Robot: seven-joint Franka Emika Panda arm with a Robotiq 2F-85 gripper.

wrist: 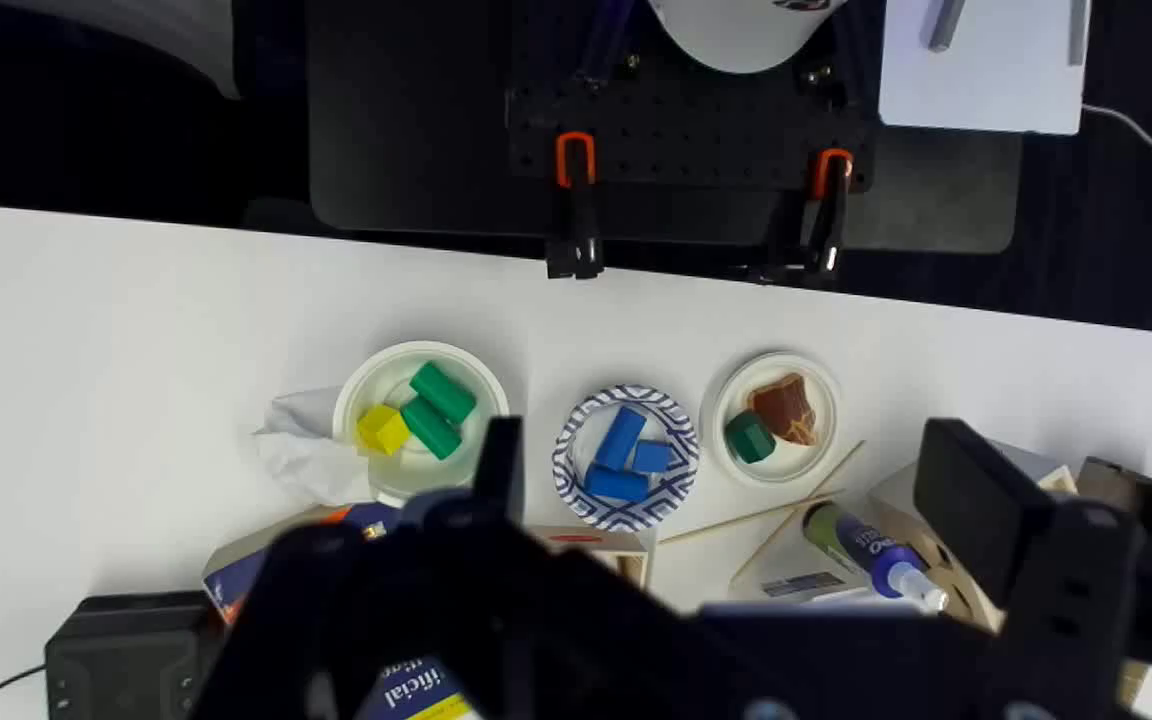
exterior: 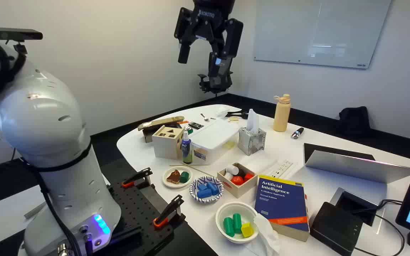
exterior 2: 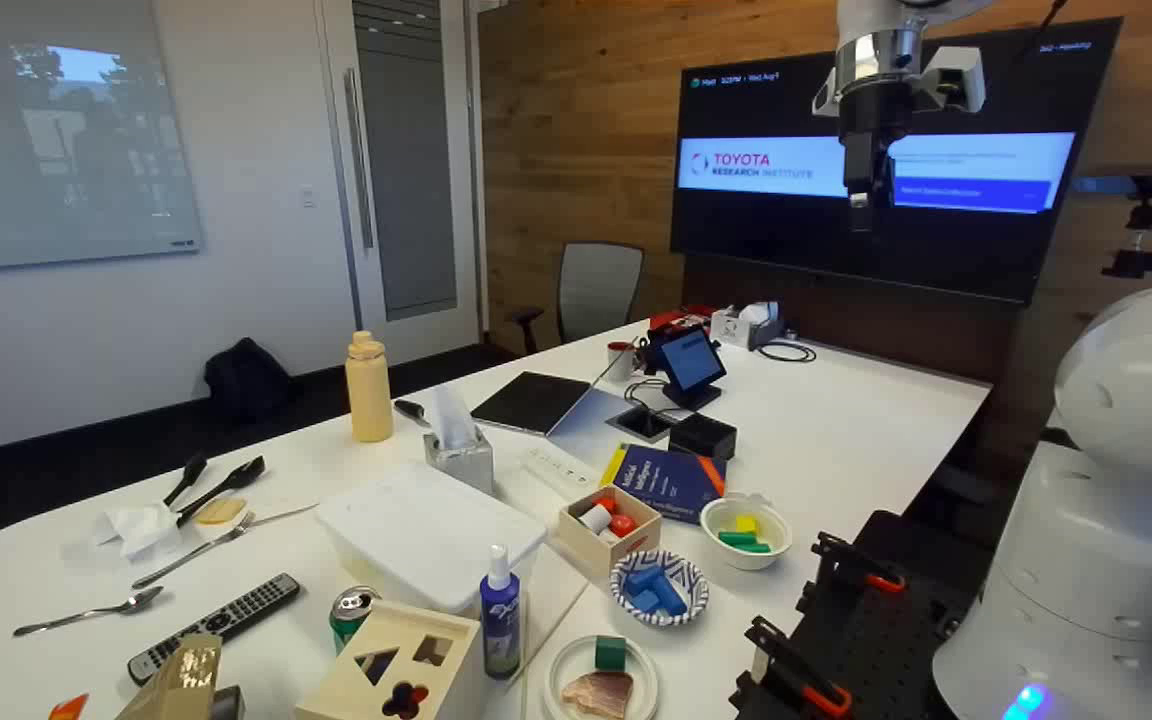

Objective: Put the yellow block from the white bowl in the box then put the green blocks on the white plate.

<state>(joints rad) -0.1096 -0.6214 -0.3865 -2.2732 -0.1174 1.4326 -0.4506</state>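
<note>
The white bowl (exterior: 249,214) (exterior 2: 736,562) stands near the table edge. It holds a small yellow block (exterior: 247,230) (wrist: 383,430) and two green blocks (exterior: 229,226) (wrist: 444,392). The open-topped wooden box (exterior: 238,190) (exterior 2: 591,548) holds red and white pieces; my gripper hides most of it in the wrist view. The white plate (exterior: 176,185) (wrist: 776,470) bears a brown piece and a dark green block (wrist: 750,437). My gripper (exterior: 198,63) (wrist: 736,470) is open and empty, high above the table; it appears edge-on in an exterior view (exterior 2: 866,210).
A patterned bowl (exterior: 215,200) of blue blocks stands between white bowl and plate. A thick book (exterior: 281,201), spray bottle (exterior: 186,149), lidded clear container (exterior: 214,135), shape-sorter box (exterior: 166,147) and tissue box (exterior: 252,141) stand around. Clamps (exterior: 169,212) rise at the table edge.
</note>
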